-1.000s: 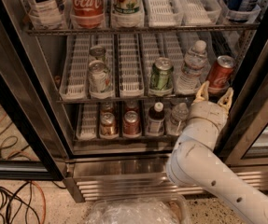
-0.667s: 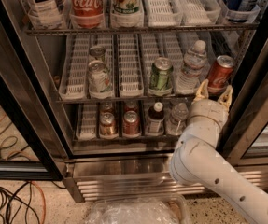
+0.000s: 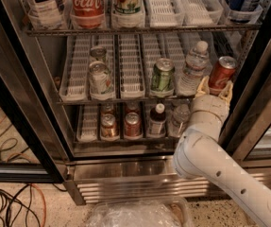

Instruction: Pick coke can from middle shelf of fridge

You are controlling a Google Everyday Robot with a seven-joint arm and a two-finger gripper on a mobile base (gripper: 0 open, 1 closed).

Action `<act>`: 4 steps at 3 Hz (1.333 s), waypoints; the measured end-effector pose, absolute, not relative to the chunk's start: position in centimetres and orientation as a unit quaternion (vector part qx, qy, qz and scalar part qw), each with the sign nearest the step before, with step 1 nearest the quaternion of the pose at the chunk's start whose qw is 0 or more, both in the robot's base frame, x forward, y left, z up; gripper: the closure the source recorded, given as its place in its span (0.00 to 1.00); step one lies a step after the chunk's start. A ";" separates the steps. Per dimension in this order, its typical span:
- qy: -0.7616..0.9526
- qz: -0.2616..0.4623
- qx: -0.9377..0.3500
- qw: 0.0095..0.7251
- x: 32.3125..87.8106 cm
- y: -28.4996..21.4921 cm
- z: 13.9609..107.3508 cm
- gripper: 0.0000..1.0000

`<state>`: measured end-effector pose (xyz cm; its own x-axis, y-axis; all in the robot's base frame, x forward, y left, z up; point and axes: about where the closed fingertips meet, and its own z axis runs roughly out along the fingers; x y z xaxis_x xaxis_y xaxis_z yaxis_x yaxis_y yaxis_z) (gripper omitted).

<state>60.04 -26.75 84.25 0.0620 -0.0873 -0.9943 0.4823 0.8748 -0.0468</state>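
- A fridge (image 3: pixel 125 169) with a black-framed glass door is standing open, seen from above and in front.
- The middle shelf (image 3: pixel 130 65), a wire rack lined with long white slotted trays, is running across the centre of the view.
- The coke can (image 3: pixel 221 72), red with a silver top, is sitting at the far right end of the middle shelf, leaning slightly to the right, close to the door frame.
- The robot's white arm (image 3: pixel 215 160) is reaching up from the lower right corner toward that can.
- The hand (image 3: pixel 215 90) is sitting at the front edge of the middle shelf, right at the base of the coke can.
- Its two cream fingers (image 3: pixel 202 85) are spread wide, one on each side of the can's lower part; it is not clear whether they are touching it.
- A clear water bottle (image 3: pixel 192 67) is standing just left of the coke can, and a green can (image 3: pixel 162 75) is standing left of that.
- A silver can (image 3: pixel 99 77) is sitting further left in another lane.
- A big red-labelled Coca-Cola bottle (image 3: pixel 86 4) is standing on the rack above.
- Small cans (image 3: pixel 132 124) and a dark bottle (image 3: pixel 157 119) are filling the rack below.
- Cables (image 3: pixel 7 202) are lying on the floor at the lower left.
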 end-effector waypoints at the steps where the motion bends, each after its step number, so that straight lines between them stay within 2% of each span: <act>1: 0.654 -0.201 0.159 0.712 60.8 -26.9 84.1 0.46; 4: 0.658 -0.191 0.182 0.705 62.0 -28.6 83.8 0.47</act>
